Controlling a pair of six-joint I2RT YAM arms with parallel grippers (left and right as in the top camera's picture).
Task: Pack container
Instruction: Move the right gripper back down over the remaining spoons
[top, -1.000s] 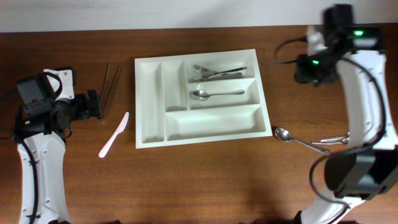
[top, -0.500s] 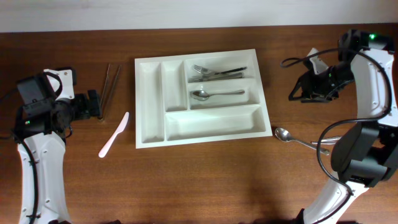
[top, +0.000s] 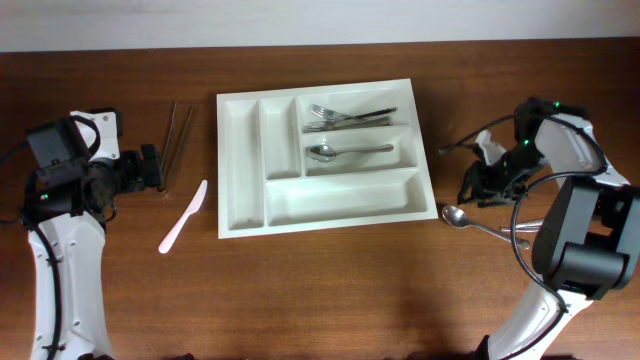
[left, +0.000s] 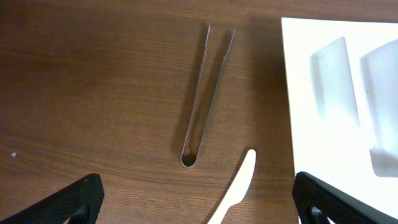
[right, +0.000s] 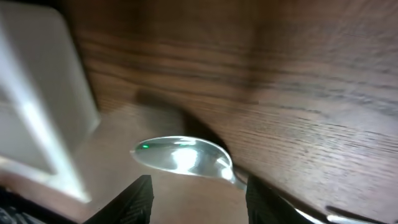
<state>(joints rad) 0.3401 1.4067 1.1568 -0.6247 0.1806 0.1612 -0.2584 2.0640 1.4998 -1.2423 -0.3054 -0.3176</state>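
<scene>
centre: container on table | upper-right compartment: forks | compartment just below: spoon | left of container: tongs, knife below them | off container's lower-right corner: loose spoon (near, not touching), another utensil further right

Table: dark brown wood, grain running 9 to 3 o'clock, fills the overhead view. Pale strip along 12 o'clock edge, beyond tabletop. Light even, faint sheen.
</scene>
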